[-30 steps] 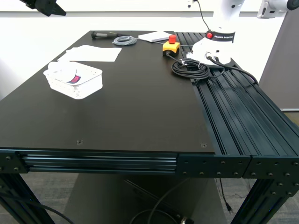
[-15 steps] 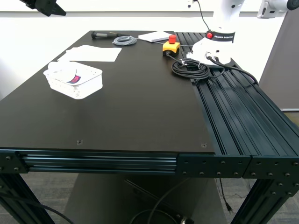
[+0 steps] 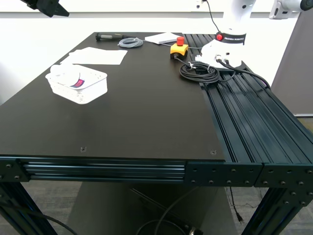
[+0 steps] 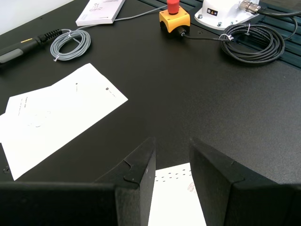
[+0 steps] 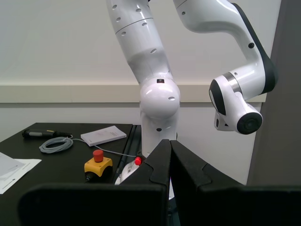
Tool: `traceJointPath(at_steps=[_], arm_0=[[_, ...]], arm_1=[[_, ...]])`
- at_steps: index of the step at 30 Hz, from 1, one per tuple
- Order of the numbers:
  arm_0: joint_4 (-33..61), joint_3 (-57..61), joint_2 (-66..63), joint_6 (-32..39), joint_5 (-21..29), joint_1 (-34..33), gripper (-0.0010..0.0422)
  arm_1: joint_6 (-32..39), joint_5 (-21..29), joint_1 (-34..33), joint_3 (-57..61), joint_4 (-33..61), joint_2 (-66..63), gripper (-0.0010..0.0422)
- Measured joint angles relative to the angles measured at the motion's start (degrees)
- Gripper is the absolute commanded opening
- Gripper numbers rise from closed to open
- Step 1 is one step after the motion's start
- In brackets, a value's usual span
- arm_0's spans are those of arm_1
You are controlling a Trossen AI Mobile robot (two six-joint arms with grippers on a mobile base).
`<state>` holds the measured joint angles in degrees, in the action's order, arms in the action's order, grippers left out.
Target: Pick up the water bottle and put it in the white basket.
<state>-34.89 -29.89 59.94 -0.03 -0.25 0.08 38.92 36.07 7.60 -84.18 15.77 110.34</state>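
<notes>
On the black table [image 3: 137, 112], toward ten o'clock from its centre in the exterior view, the white basket [image 3: 78, 84] already held the water bottle [image 3: 68, 76], lying on its side. My first gripper [image 4: 171, 162] hung well above the basket with its jaws a little apart and nothing between them; my second gripper [image 5: 170, 162] was pressed closed and empty, facing a neighbouring white robot arm [image 5: 155, 84]. If my first gripper dropped again, I judged it could clip the basket rim and tip the bottle out. Only a white strip of the basket showed between the first jaws, and the bottle's cap and label were blurred.
</notes>
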Motion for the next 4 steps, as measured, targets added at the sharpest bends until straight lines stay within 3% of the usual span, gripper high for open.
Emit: traceJointPath(at_steps=[4], arm_0=[[0.0, 0.0, 0.0, 0.0, 0.0, 0.0, 0.0001]], arm_1=[[0.0, 0.0, 0.0, 0.0, 0.0, 0.0, 0.0091]])
